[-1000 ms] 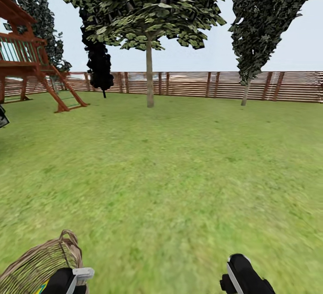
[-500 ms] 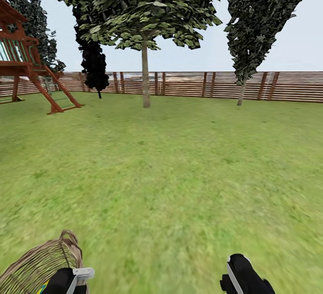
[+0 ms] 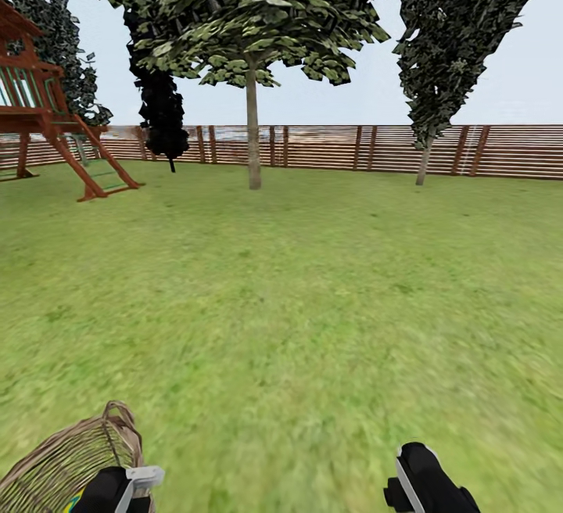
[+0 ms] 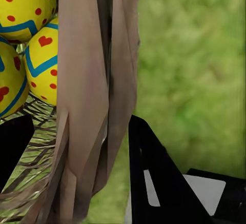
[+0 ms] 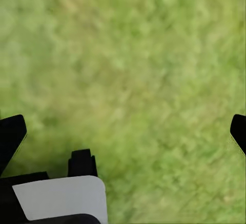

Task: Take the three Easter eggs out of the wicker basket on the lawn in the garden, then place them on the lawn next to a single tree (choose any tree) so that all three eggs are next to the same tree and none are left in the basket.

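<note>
From my head camera I see the round brown wicker basket (image 3: 66,462) low by my left gripper (image 3: 117,489); the straight grey tree (image 3: 252,130) stands far across the lawn (image 3: 297,302).

My left wrist camera shows its jaws pinching the woven rim, with smooth yellow Easter eggs (image 4: 43,62) inside.

My right gripper (image 5: 123,131) has its jaws wide apart, holding nothing, over grass.

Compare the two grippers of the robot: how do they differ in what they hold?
The left gripper is closed on the rim of the wicker basket, with Easter eggs inside; the right gripper holds nothing. The left gripper's fingers clamp wicker; the right gripper's fingers stand wide apart over the lawn. Both have black fingers.
</note>
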Controlling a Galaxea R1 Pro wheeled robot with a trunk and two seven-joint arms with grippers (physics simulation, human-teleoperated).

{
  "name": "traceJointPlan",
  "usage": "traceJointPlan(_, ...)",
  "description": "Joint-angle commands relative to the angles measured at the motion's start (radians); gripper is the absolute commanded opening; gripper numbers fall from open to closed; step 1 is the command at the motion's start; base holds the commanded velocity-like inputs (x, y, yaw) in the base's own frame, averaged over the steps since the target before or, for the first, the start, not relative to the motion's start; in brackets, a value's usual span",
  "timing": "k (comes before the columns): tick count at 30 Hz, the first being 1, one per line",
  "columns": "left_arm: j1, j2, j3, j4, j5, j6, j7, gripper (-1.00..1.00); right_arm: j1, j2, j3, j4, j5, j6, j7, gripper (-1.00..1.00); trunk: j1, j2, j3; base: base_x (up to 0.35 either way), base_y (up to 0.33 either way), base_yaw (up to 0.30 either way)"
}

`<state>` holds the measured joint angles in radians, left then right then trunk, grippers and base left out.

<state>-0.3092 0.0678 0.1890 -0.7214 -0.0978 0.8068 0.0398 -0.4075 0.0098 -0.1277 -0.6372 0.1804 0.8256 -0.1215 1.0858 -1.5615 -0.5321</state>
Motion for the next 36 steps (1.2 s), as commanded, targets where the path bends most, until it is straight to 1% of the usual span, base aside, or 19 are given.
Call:
traceJointPlan(1, -0.001, -0.001, 0.002, -0.001, -0.019, 0.005, -0.005, -1.0, -0.001, 0.001, -0.005, -0.005, 0.008, 0.004, 0.003, 1.0, 0.001, -0.001, -0.001, 0.338, 0.0, 0.0)
traceJointPlan(6, -0.001, -0.002, 0.001, 0.0, -0.019, 0.005, -0.005, -1.0, -0.001, 0.0, -0.008, -0.006, 0.008, 0.004, 0.003, 1.0, 0.001, -0.001, -0.001, 0.338, 0.0, 0.0)
traceJointPlan(13, -0.001, -0.003, 0.0, 0.001, -0.019, 0.005, -0.009, -1.0, -0.001, -0.011, -0.013, -0.003, 0.007, 0.004, 0.005, 1.0, 0.001, -0.001, -0.001, 0.338, 0.0, 0.0)
traceJointPlan(14, -0.001, -0.002, 0.001, -0.002, -0.019, 0.006, -0.018, -1.0, -0.001, -0.011, -0.014, -0.001, 0.007, 0.004, 0.005, 1.0, 0.001, -0.001, -0.001, 0.338, 0.0, 0.0)
traceJointPlan(17, -0.001, 0.009, 0.005, -0.004, -0.019, 0.006, -0.084, -1.0, -0.001, -0.006, -0.01, 0.002, 0.008, -0.027, 0.004, 1.0, 0.001, -0.001, -0.001, 0.338, 0.0, 0.0)
traceJointPlan(20, -0.001, 0.004, 0.005, -0.001, -0.02, 0.006, -0.103, -1.0, -0.001, -0.009, -0.01, 0.001, 0.008, -0.035, 0.003, 1.0, 0.001, -0.001, -0.001, 0.338, 0.0, 0.0)
traceJointPlan(22, -0.001, 0.004, 0.006, -0.001, -0.02, 0.006, -0.105, -1.0, -0.001, -0.007, -0.009, 0.002, 0.008, -0.035, 0.004, 1.0, 0.001, -0.001, -0.001, 0.338, 0.0, 0.0)
traceJointPlan(28, -0.001, 0.004, 0.006, 0.0, -0.02, 0.006, -0.105, -1.0, -0.001, -0.014, -0.011, 0.002, 0.007, -0.036, 0.006, 1.0, 0.001, -0.001, -0.001, 0.338, 0.0, -0.021)
traceJointPlan(36, -0.001, 0.003, 0.005, -0.003, -0.02, 0.006, -0.099, -1.0, -0.001, -0.013, -0.01, 0.002, 0.007, -0.034, 0.006, 1.0, 0.001, -0.001, 0.003, 0.338, 0.0, -0.063)
